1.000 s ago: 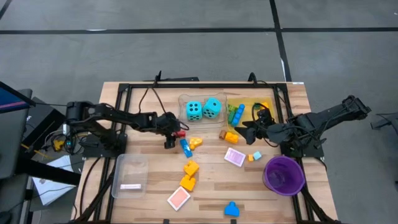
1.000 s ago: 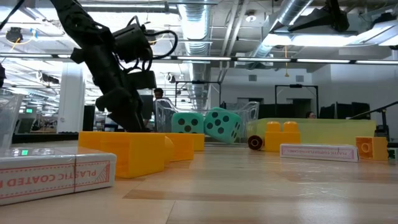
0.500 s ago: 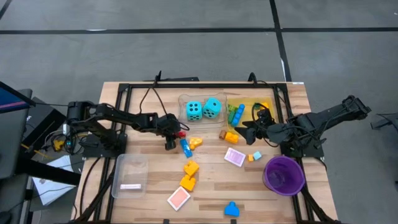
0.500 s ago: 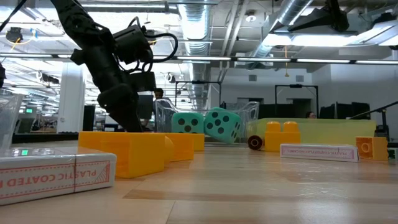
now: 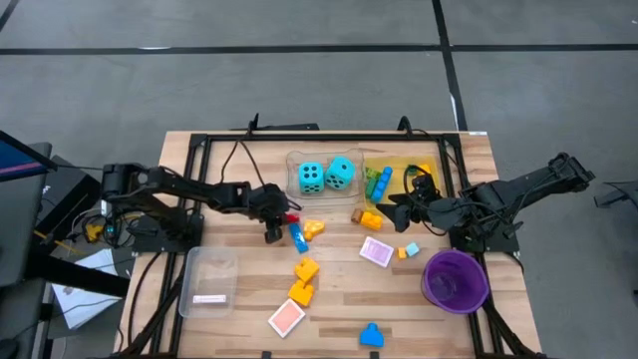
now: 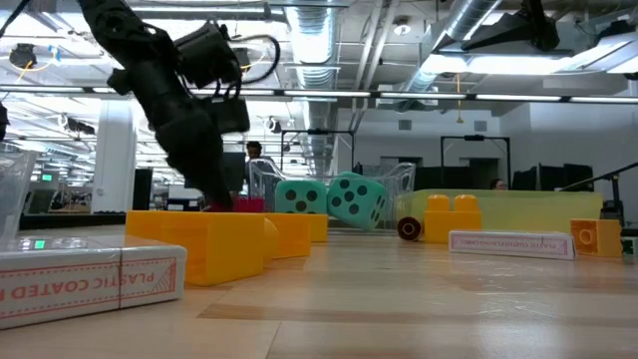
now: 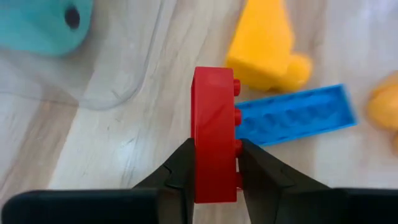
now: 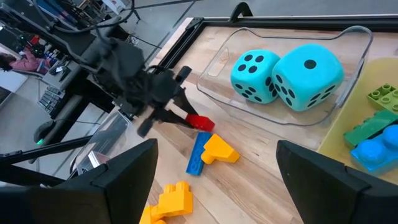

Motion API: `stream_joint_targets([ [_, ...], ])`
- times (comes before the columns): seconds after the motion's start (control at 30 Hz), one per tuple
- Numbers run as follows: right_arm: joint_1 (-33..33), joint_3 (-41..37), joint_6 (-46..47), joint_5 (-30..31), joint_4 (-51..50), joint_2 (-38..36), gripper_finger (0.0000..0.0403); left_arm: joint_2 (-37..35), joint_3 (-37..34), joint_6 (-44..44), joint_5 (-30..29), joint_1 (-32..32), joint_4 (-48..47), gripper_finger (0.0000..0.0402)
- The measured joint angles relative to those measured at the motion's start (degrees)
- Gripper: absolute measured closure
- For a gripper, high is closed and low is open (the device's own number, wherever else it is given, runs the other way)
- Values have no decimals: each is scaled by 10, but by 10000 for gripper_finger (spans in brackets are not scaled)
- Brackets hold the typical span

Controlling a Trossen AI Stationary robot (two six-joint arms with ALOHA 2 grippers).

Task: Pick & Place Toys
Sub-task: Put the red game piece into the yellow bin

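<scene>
A small red brick (image 7: 214, 124) sits between the fingers of my left gripper (image 7: 216, 183), near the table's middle, just in front of the clear tray (image 5: 296, 189) that holds two turquoise dice (image 5: 325, 176). Beside the red brick lie a flat blue brick (image 7: 298, 115) and a yellow brick (image 7: 264, 50) on the wood. My right gripper (image 8: 217, 180) hangs open above the table at the right, by the yellow tray (image 5: 434, 160), and holds nothing. My left gripper pinches the red brick's near end (image 7: 214, 177) between its two fingers, one on the studded face and one on the opposite flat face. The fingers slant down from the table's left. The brick stands on edge, studs sideways; whether its lower edge touches the table I cannot tell.
A purple bowl (image 5: 456, 280) stands at the front right and an empty clear tray (image 5: 209, 279) at the front left. Orange bricks (image 5: 303, 281), a pink tile (image 5: 376, 251), an orange tile (image 5: 286, 318) and a blue brick (image 5: 372, 335) lie scattered over the front half.
My left gripper has rolled about its own axis and tipped a little, with the red brick between its fingers. In the low view the red brick now shows just above the yellow bricks. The right arm has kept still.
</scene>
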Motion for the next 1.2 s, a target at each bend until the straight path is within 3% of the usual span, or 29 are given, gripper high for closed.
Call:
stream_joint_targets([
  [0.43, -1, -1, -28, -23, 37, 13, 84, -149, 0, -122, -1, -84, 49, 315],
  [0.8, -16, 0, -215, -129, 321, 113, 84, -168, 0, -209, -3, -117, 362, 314],
  [0.97, -37, 0, -249, -141, 398, 141, 84, -168, 0, -212, -3, -135, 432, 314],
  [1.2, -71, 0, -275, -210, 488, 177, 84, -168, 0, -222, -37, -155, 472, 314],
])
